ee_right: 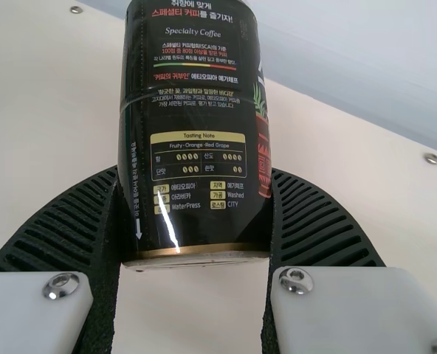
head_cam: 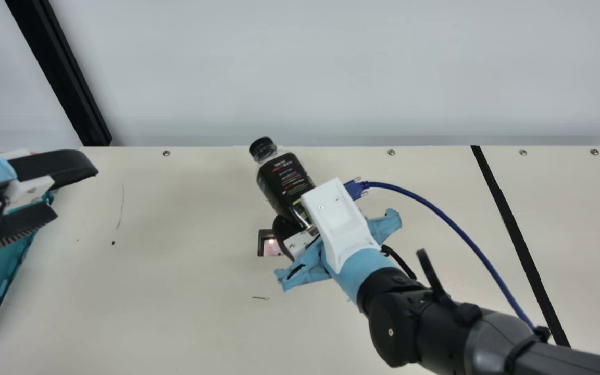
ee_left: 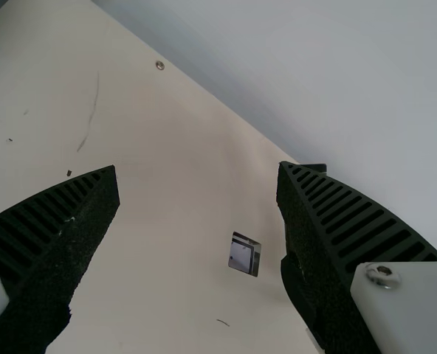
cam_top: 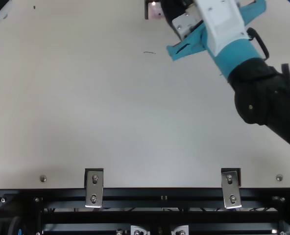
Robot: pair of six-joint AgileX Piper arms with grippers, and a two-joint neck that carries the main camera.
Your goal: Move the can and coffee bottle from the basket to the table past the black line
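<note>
1. Clearly, the right pincer (head_cam: 300, 229) is holding the coffee bottle (head_cam: 285, 182), with one ribbed finger pressed to each side of its lower part.
2. The bottle slants in the main view: its base sits in the right pincer, while its black cap (head_cam: 262, 143) points away from it, over toward the left arm's side.
3. The left pincer (head_cam: 76, 191) stands wide, its two fingers well apart, and the table (head_cam: 175, 312) shows between them in the left wrist view.
4. Beside the left pincer, and partly behind it in the main view, is the teal and orange basket (head_cam: 5, 265).
5. The black line (head_cam: 519, 245) runs across the table on the far side of the right pincer from the basket.
6. Close to the right pincer are a blue cable (head_cam: 446, 219) and a small dark-edged square (head_cam: 267, 242).
</note>
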